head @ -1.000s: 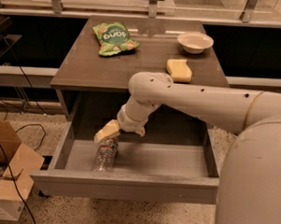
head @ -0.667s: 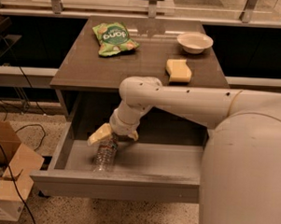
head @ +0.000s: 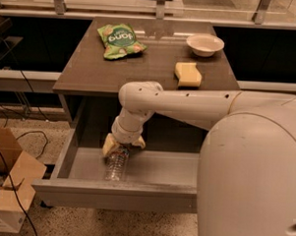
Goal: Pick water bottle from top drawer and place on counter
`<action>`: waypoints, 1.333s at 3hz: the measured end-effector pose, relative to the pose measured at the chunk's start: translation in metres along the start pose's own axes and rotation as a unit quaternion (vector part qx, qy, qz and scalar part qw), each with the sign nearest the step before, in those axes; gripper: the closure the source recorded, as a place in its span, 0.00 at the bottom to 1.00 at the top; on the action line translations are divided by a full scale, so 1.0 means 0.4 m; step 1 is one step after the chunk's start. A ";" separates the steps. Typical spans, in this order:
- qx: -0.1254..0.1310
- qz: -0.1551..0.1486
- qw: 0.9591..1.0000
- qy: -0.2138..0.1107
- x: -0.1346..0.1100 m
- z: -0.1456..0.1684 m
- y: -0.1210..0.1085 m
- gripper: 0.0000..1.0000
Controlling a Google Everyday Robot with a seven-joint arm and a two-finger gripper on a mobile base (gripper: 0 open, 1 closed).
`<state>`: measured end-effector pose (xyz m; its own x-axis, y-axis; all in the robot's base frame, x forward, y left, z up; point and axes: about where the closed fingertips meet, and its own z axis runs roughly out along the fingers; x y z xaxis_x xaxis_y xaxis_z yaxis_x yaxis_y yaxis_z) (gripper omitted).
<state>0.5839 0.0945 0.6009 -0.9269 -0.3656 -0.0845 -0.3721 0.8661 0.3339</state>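
You see the water bottle (head: 115, 165), clear and ribbed, lying on its side on the pale floor of the top drawer (head: 120, 196), left of centre. The drawer stands pulled open beneath the counter (head: 150, 66), a flat dark tabletop. The gripper (head: 123, 146) sits low inside the drawer, at the bottle's far end.
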 end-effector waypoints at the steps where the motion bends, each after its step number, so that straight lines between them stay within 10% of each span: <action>1: 0.000 0.000 1.000 0.000 -0.001 -0.011 0.004 0.64; 3: -0.005 -0.008 0.999 -0.036 0.007 -0.111 -0.028 1.00; 4: -0.029 -0.027 0.995 -0.088 0.031 -0.236 -0.069 1.00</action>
<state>0.5874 0.0340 0.6794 -0.9014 -0.3420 -0.2657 -0.4236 0.8237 0.3769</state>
